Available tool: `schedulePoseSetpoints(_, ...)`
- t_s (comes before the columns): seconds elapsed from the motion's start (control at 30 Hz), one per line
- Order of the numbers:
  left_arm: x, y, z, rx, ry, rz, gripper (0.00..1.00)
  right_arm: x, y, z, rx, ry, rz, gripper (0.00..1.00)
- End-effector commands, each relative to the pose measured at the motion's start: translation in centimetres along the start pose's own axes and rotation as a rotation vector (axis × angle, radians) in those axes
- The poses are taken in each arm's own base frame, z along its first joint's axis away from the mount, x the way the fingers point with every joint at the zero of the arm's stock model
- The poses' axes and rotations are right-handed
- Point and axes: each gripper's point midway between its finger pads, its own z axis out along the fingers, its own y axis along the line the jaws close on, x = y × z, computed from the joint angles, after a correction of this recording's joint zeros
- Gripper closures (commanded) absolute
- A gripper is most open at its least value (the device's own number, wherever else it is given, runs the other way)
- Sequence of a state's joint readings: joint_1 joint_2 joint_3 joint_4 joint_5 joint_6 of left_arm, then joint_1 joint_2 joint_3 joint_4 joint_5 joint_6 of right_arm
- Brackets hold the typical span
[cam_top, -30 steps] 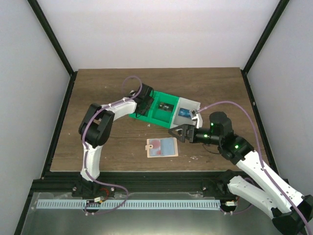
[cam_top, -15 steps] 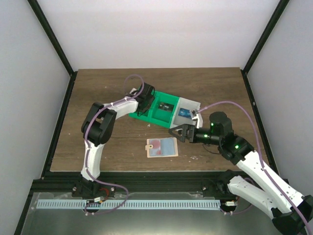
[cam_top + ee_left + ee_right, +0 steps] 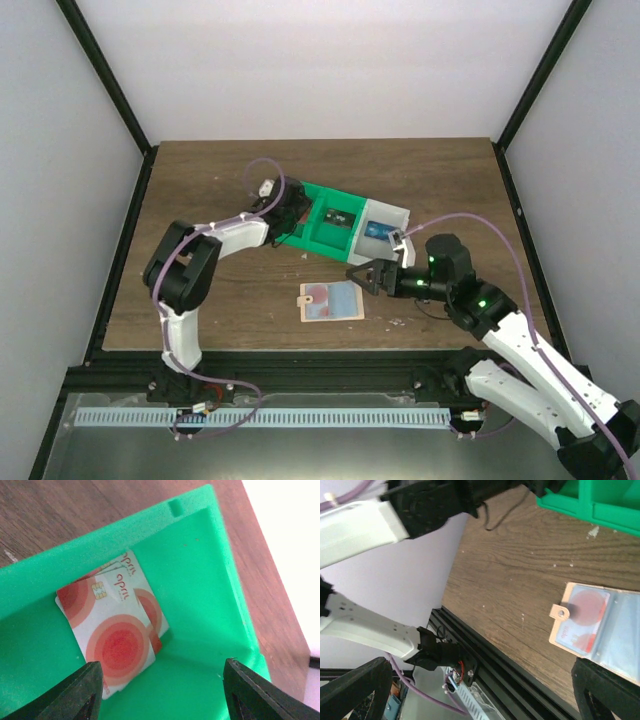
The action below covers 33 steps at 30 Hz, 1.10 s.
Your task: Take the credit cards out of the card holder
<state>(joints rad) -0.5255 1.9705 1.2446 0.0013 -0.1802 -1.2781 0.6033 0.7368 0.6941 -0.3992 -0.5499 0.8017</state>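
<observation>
Change since earlier frames: left arm (image 3: 215,238) has swung its elbow outward to the left and lower, with its wrist still at the bins; the right arm (image 3: 480,305) has eased slightly toward the near edge. The card holder has not moved.
Left gripper (image 3: 162,672): released, jaws spread wide and holding nothing. It hangs over the left compartment of the green bin (image 3: 322,240). Both fingertips (image 3: 87,685) show at the bottom of the left wrist view, clear of the contents.
Credit cards (image 3: 112,630): two overlapping cards, white with red-orange circles, lie flat on the floor of that green compartment. The upper one shows a chip. They lie toward one wall, apart from the fingertips.
Right gripper (image 3: 362,274): released, jaws wide apart and empty. It sits just beyond the far right corner of the card holder, pointing left across the table. Contact with the holder cannot be confirmed.
Card holder (image 3: 330,300): lies open and flat on the table (image 3: 200,180), near the front edge, in front of the bins and apart from them. Pale blue panels face up, with a tan edge and a tan tab with a hole on its left side.
Red-circled card (image 3: 580,617): seen in the holder's left panel.
White bin (image 3: 398,213): joins the right side of the green bin and holds a small blue item (image 3: 376,232).
</observation>
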Motion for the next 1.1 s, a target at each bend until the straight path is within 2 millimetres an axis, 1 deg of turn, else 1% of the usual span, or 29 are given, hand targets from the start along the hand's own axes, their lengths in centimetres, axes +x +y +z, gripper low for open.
schedulePoseSetpoints(0.0,0.0,-2.4,-3.0,0.120,0.010,0.093,0.33,1.3,-2.7,0.7,0.076,0.037,0.034,0.00)
schedulePoseSetpoints(0.13,-0.1,-2.5,-5.9,0.154,0.013,0.216,0.36,2.8,-3.4,1.7,0.035,0.095,0.017,0.01)
schedulePoseSetpoints(0.2,0.2,-2.4,-7.8,0.198,0.030,0.271,0.37,3.2,-3.8,2.0,0.020,0.102,0.017,0.06)
schedulePoseSetpoints(0.23,0.8,-2.4,-8.7,0.241,0.054,0.315,0.38,3.3,-4.1,2.2,0.020,0.100,0.020,0.09)
schedulePoseSetpoints(0.27,1.5,-2.9,-9.8,0.311,0.079,0.372,0.40,3.3,-4.3,2.4,0.020,0.098,0.023,0.12)
schedulePoseSetpoints(0.33,3.1,-2.9,-11.6,0.421,0.135,0.461,0.49,3.5,-4.7,2.7,0.017,0.097,0.040,0.19)
schedulePoseSetpoints(0.37,3.7,-2.6,-12.2,0.444,0.160,0.481,0.51,3.5,-4.8,2.9,0.009,0.092,0.046,0.22)
schedulePoseSetpoints(0.47,5.3,-0.2,-13.0,0.418,0.238,0.510,0.57,4.0,-5.7,3.6,0.008,0.105,0.081,0.30)
schedulePoseSetpoints(0.57,7.2,2.1,-14.1,0.415,0.320,0.555,0.61,4.1,-6.7,4.2,0.039,0.106,0.088,0.35)
schedulePoseSetpoints(0.6,7.9,2.7,-14.7,0.423,0.345,0.566,0.64,4.2,-7.2,4.3,0.052,0.103,0.088,0.36)
schedulePoseSetpoints(0.67,8.7,4.3,-15.5,0.426,0.379,0.570,0.70,4.3,-8.2,4.7,0.069,0.093,0.096,0.41)
schedulePoseSetpoints(0.73,9.3,5.5,-16.3,0.432,0.400,0.570,0.72,4.7,-8.8,5.0,0.072,0.098,0.117,0.45)
schedulePoseSetpoints(0.8,9.8,6.1,-17.2,0.459,0.413,0.567,0.75,5.1,-9.4,5.4,0.078,0.105,0.129,0.49)
schedulePoseSetpoints(0.9,11.0,6.3,-18.3,0.508,0.426,0.578,0.77,5.8,-10.2,6.0,0.091,0.127,0.136,0.51)
schedulePoseSetpoints(1.07,14.5,6.7,-18.2,0.518,0.481,0.635,0.77,6.7,-11.1,6.9,0.117,0.161,0.130,0.52)
